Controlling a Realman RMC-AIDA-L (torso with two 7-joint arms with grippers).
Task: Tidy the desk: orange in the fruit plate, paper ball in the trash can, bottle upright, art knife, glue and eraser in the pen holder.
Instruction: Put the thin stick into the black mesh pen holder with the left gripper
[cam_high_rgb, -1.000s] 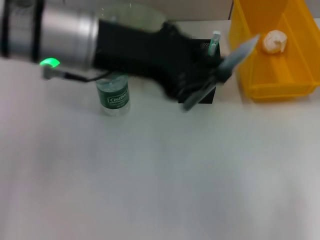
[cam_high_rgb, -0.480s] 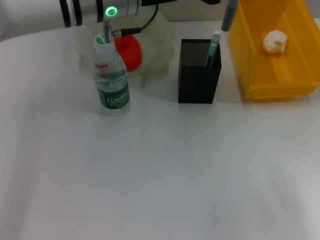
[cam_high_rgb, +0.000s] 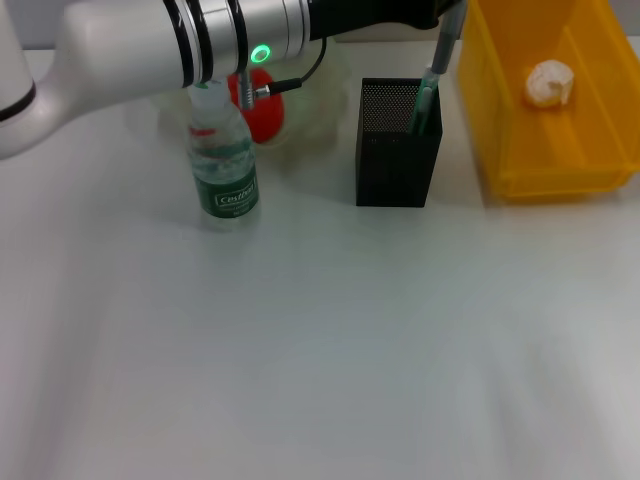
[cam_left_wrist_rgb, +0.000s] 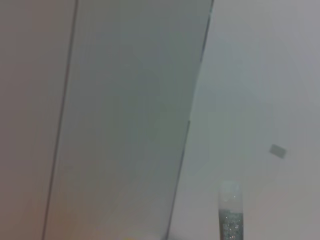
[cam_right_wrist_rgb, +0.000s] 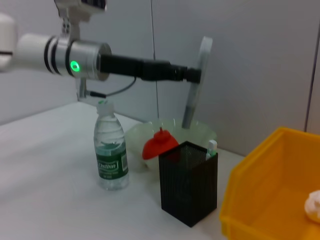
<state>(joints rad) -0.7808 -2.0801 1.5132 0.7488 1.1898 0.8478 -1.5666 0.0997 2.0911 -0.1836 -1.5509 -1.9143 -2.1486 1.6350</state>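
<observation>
While the left gripper (cam_right_wrist_rgb: 197, 75) hangs above the pen holder (cam_high_rgb: 398, 145), its fingers are closed on a long stick; green-capped stick (cam_high_rgb: 427, 100) stands upright inside, orange (cam_high_rgb: 262, 112) in plate (cam_right_wrist_rgb: 202, 134), bottle (cam_high_rgb: 223, 165) upright, right gripper unseen

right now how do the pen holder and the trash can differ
The pen holder is a tall, narrow black mesh cup; the trash can is a wide, solid yellow bin. The pen holder holds a green-tipped stick, the trash can holds the paper ball. Both stand upright with open tops.
</observation>
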